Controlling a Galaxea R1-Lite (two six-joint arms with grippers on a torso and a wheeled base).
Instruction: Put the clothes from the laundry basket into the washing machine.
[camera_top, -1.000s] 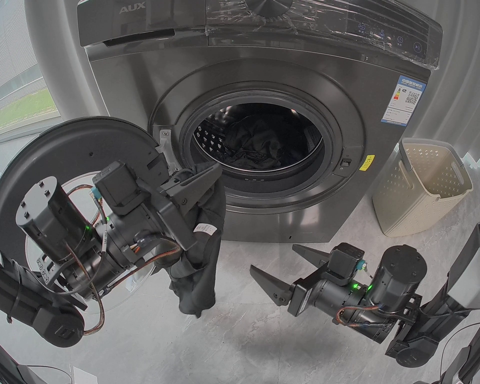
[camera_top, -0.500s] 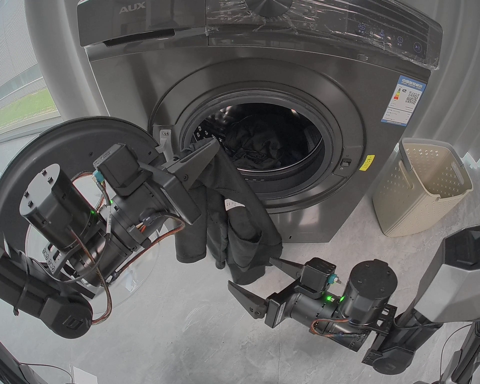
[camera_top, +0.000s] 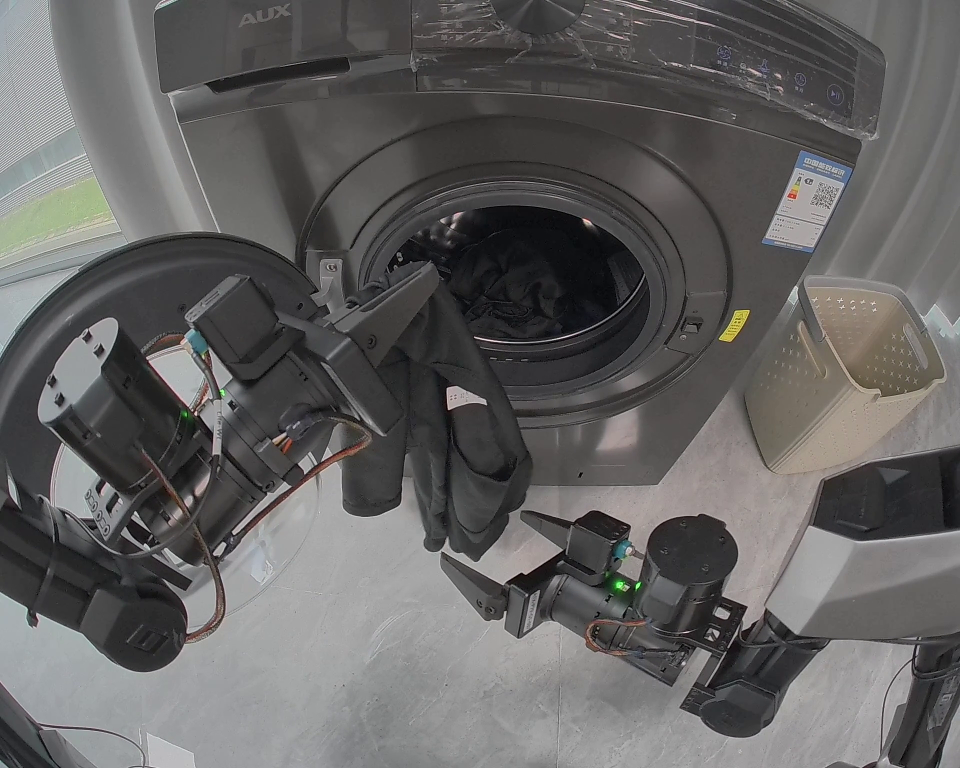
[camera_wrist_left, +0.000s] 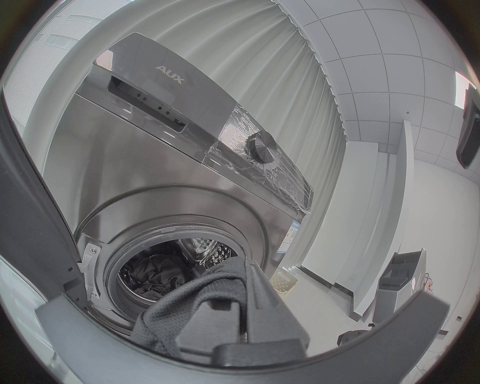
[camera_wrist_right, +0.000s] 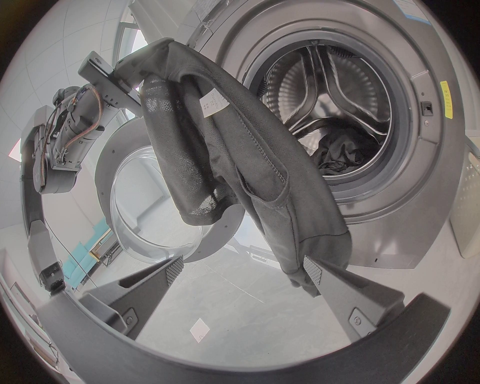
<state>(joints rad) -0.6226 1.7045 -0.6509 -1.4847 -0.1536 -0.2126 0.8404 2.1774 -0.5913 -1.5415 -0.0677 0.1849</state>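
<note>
A dark garment (camera_top: 455, 430) is gripped by the closed left hand (camera_top: 398, 308), just before the open mouth of the washing machine (camera_top: 620, 420). At its hanging hem, the right hand (camera_top: 485, 540) is held wide open, empty.

head: high, faces forward and down on washing machine (camera_top: 600, 420), mid distance
left wrist: close, faces up at drum (camera_wrist_left: 212, 252)
right wrist: low, near, faces drum
shared: drum, all views

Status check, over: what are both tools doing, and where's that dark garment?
Left tool shut on dark garment, held at washing machine mouth. Right tool open, by garment's hanging end. Door open, dark clothes in drum, mouth unblocked.
</note>
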